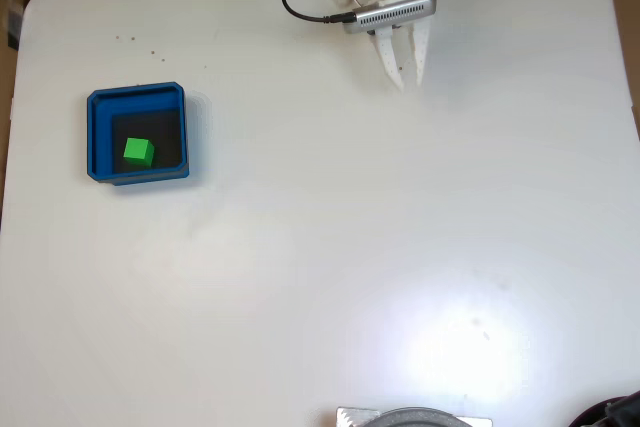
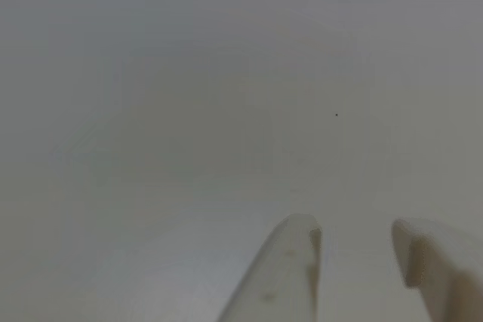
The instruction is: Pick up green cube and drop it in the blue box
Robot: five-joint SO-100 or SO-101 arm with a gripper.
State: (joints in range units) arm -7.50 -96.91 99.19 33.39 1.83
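I can't read any text, label, brand, number or sign from my cameras. In the fixed view the table (image 1: 320, 247) is plain white, and the blue box (image 1: 137, 135) and the green cube (image 1: 138, 152) inside it carry no markings that I can make out. The close view gives me bare pale surface and the two fingers (image 2: 283, 277), also unmarked.
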